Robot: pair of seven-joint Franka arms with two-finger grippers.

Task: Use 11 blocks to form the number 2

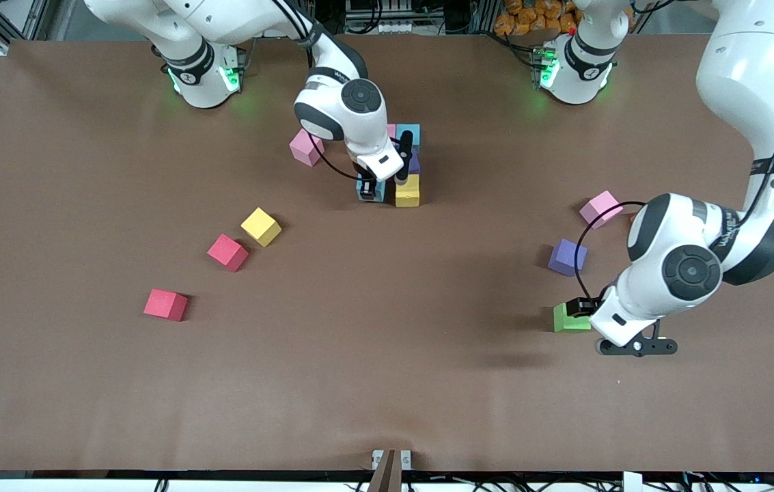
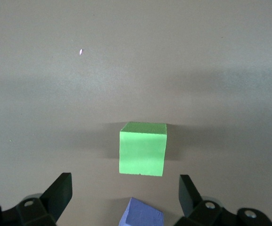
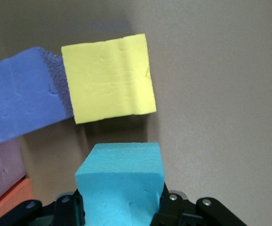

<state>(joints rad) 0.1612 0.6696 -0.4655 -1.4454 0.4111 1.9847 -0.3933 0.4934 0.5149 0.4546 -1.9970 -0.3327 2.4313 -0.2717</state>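
Right gripper at the partly built number 2 mid-bench, fingers clamped on a light blue block just beside the yellow block at the figure's camera-side edge. Left gripper over the green block toward the left arm's end, fingers apart. Bare bench between loose red blocks and purple block.

A brown table fills most of the front view, its surface matte with faint creases. At the top centre, past the table's edge, sits a heap of small orange items, too small to identify. At the bottom centre a small bracket is fixed to the table's edge. Cables run along the bottom edge.
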